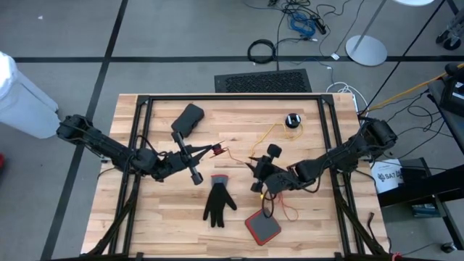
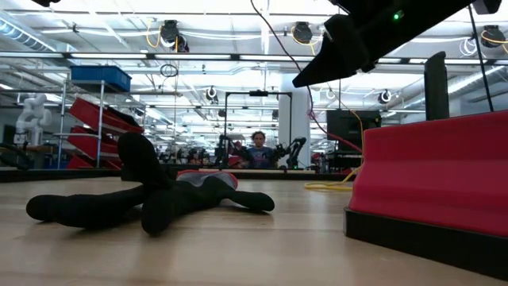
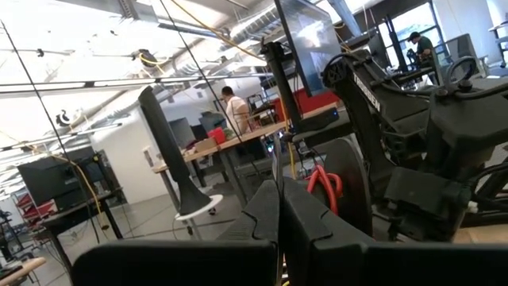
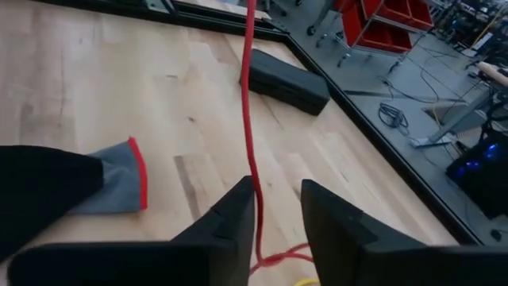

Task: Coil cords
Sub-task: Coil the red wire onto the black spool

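The cord has a thin yellow stretch [image 1: 270,133] leading from a small black puck [image 1: 292,120] on the table, and a red stretch [image 1: 233,157]. The red stretch spans the gap between my two grippers, clear of the table. My left gripper [image 1: 209,152] is shut on the cord's red end. My right gripper [image 4: 278,218] is open, one finger on each side of the red stretch [image 4: 251,119], which runs straight away from it. More red and yellow cord [image 1: 284,206] lies slack behind the right gripper [image 1: 254,167]. My left gripper pinches the cord at its red end [image 1: 217,151] between its two shut fingers [image 3: 266,214], which come roughly level from the table's left side. The end is lifted clear of the table. The red stretch runs from it, fairly straight, to my right gripper.
A black glove with a grey, red-edged cuff [image 1: 217,199] lies near the middle front. A red-and-black case [image 1: 262,226] sits right of it, and a black block [image 1: 190,118] at the far left. A black frame [image 1: 232,97] borders the table. People stand in the room beyond.
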`<control>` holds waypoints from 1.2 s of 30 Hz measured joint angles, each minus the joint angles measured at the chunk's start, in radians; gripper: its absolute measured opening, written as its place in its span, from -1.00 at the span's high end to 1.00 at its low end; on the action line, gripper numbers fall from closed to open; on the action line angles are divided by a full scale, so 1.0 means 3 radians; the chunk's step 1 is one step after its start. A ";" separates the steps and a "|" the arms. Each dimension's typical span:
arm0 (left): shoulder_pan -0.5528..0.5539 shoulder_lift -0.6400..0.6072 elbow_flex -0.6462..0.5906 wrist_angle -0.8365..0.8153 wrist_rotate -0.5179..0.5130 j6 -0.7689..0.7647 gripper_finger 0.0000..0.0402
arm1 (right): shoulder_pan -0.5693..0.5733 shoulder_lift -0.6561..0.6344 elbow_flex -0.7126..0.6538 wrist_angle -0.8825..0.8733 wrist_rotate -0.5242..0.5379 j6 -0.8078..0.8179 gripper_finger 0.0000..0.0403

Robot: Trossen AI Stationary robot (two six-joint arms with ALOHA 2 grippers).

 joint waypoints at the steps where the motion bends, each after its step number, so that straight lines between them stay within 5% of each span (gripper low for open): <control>1: 0.0000 0.0000 0.0000 0.0000 0.0000 0.0000 1.00 | -0.0008 0.0000 0.0000 0.0000 -0.0001 -0.0001 0.60; 10: 0.0000 0.0000 0.0000 -0.0027 0.0005 -0.0092 1.00 | -0.0106 0.0000 0.0000 0.0188 -0.0116 -0.0168 0.98; 21: 0.0126 0.0000 0.0000 0.0019 0.0157 -0.0279 1.00 | -0.0432 0.0636 0.0067 0.1324 -0.0691 -0.0362 1.00; 36: 0.0250 0.0119 -0.0003 -0.0140 0.0141 -0.0312 1.00 | -0.0503 0.0913 0.0916 0.0912 -0.0916 -0.0719 1.00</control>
